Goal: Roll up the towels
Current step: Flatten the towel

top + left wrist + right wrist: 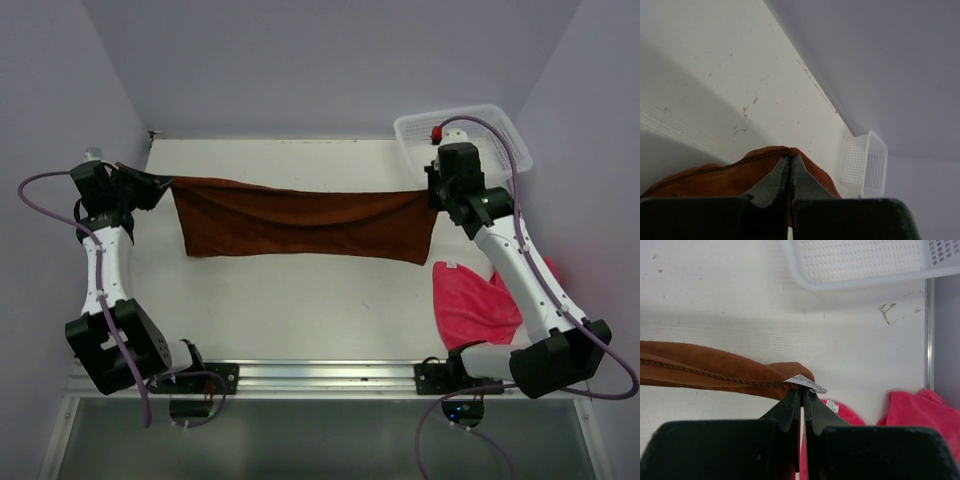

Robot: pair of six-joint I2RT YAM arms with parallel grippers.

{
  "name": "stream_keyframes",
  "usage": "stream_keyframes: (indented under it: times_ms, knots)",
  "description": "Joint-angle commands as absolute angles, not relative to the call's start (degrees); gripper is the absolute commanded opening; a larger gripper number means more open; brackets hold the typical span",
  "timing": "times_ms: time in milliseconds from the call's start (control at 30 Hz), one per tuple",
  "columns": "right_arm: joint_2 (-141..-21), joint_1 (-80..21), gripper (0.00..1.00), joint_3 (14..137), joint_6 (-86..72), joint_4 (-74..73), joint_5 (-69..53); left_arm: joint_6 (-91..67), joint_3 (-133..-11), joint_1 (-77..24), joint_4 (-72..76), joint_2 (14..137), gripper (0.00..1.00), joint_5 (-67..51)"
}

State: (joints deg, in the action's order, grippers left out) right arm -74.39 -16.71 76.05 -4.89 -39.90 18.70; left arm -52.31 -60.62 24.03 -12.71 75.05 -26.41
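The rust-brown towel (305,225) hangs stretched between my two grippers across the middle of the table, its lower edge drooping. My left gripper (165,184) is shut on the towel's left corner (765,155). At the other end my right gripper (430,195) is shut on the right corner, where a white care label (807,383) sticks out beside the brown hem (705,372). The pink towel (475,300) lies crumpled on the table at the right, partly under my right arm; it also shows in the right wrist view (920,415).
A white mesh basket (500,125) stands at the back right corner, also in the left wrist view (865,162) and the right wrist view (860,262). Walls close the table at the back and both sides. A metal rail (320,375) runs along the near edge.
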Motion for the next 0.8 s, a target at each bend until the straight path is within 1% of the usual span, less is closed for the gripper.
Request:
stream_keyframes:
  times_ms: [0, 333, 500, 667, 767]
  knots:
    - [-71.4, -17.4, 0.0, 78.5, -3.4, -41.7, 20.2, -56.5, -60.5, 26.0, -7.7, 73.0, 0.0, -34.1]
    - [-66.0, -18.1, 0.0, 80.0, -6.2, -48.0, 19.5, -58.3, -58.2, 31.0, -8.8, 66.5, 0.0, -40.6]
    - [-61.6, -18.2, 0.0, 80.0, -7.3, -51.8, 16.7, -58.4, -55.8, 35.2, -10.8, 61.4, 0.0, -43.4]
    - [-58.3, -18.3, 0.0, 80.2, -8.3, -55.3, 12.2, -58.4, -55.1, 36.7, -13.3, 56.8, 0.0, -42.7]
    - [-56.9, -18.2, 0.0, 80.6, -8.4, -59.1, 10.0, -56.1, -56.7, 36.8, -20.0, 52.4, 0.0, -39.3]
